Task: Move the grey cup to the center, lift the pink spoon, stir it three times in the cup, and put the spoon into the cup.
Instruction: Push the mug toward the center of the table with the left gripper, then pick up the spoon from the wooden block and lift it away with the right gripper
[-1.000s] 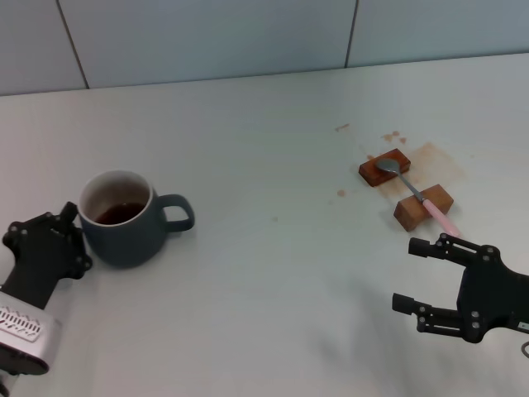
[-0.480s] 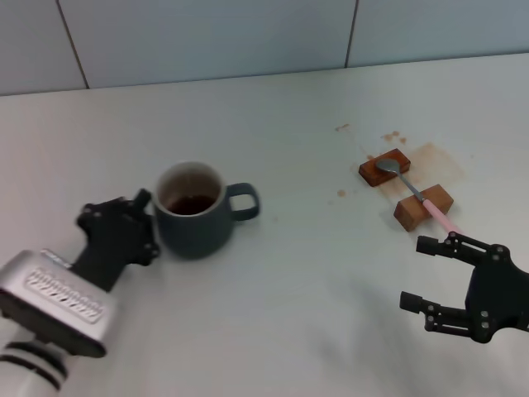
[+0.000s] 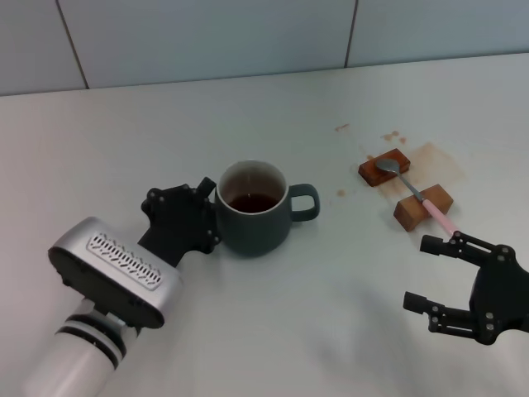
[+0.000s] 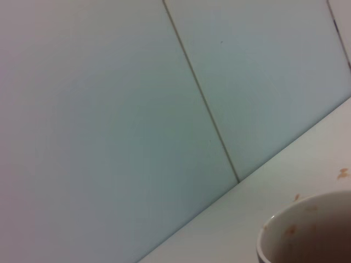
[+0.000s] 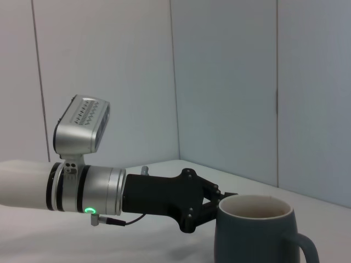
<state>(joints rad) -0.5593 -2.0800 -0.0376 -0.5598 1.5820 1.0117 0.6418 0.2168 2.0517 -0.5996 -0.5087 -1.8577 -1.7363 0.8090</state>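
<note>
The grey cup [image 3: 253, 225] stands near the table's middle, handle towards my right, with dark liquid inside. My left gripper [image 3: 211, 215] is against its left side, fingers closed and pressing on the cup's wall. The right wrist view shows the same gripper [image 5: 219, 204] at the cup [image 5: 255, 233], and the left wrist view shows the cup's rim [image 4: 307, 233]. The pink spoon [image 3: 418, 195] lies across two brown blocks at the right, bowl on the far block. My right gripper [image 3: 417, 273] is open and empty, just in front of the spoon's handle end.
The two wooden blocks [image 3: 384, 169] [image 3: 421, 207] sit on a brown stained patch of table [image 3: 434, 157]. A tiled wall [image 3: 248, 37] runs behind the table.
My left gripper has pushed the grey cup from the far left to near the table's middle. The right gripper has barely moved. The spoon has stayed on the blocks.
</note>
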